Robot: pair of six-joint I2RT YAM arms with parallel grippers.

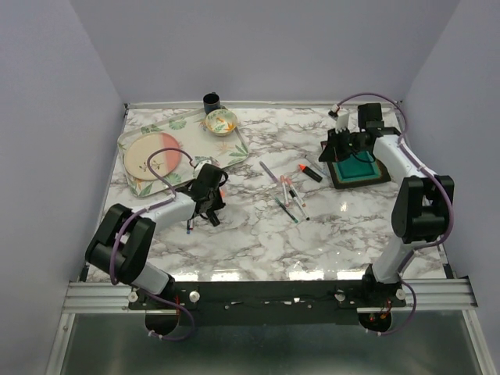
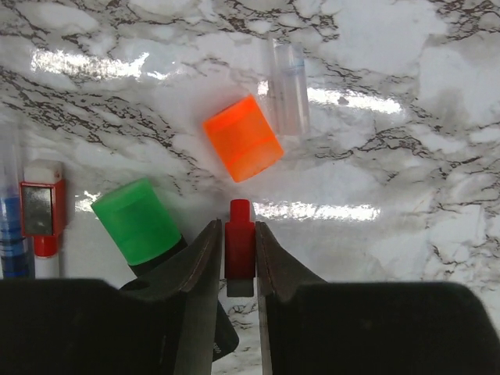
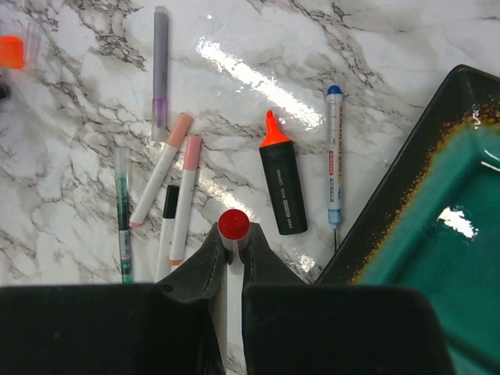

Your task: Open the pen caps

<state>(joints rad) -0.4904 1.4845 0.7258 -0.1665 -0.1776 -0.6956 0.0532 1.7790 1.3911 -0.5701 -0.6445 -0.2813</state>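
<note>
My left gripper (image 2: pixel 237 234) is shut on a small red cap (image 2: pixel 240 246), held just above the marble. In front of it lie a loose orange cap (image 2: pixel 243 138) and a clear cap (image 2: pixel 287 90). A green-capped black highlighter (image 2: pixel 137 221) lies at its left. My right gripper (image 3: pixel 233 242) is shut on a white pen with a red end (image 3: pixel 233 224), seen end-on, raised over the table. Below it lie several thin pens (image 3: pixel 176 187), a black highlighter with a bare orange tip (image 3: pixel 280 181) and a blue-tipped pen (image 3: pixel 334 156). The top view shows the left gripper (image 1: pixel 211 197), right gripper (image 1: pixel 341 131) and pen cluster (image 1: pixel 290 196).
A floral tray (image 1: pixel 234 152) with a plate (image 1: pixel 152 156) and a bowl (image 1: pixel 220 121) stands back left, a dark cup (image 1: pixel 211 101) behind it. A teal dish with a dark rim (image 1: pixel 361 168) is under the right arm; it also shows in the right wrist view (image 3: pixel 391 211). A red-clipped pen (image 2: pixel 41 207) lies at far left.
</note>
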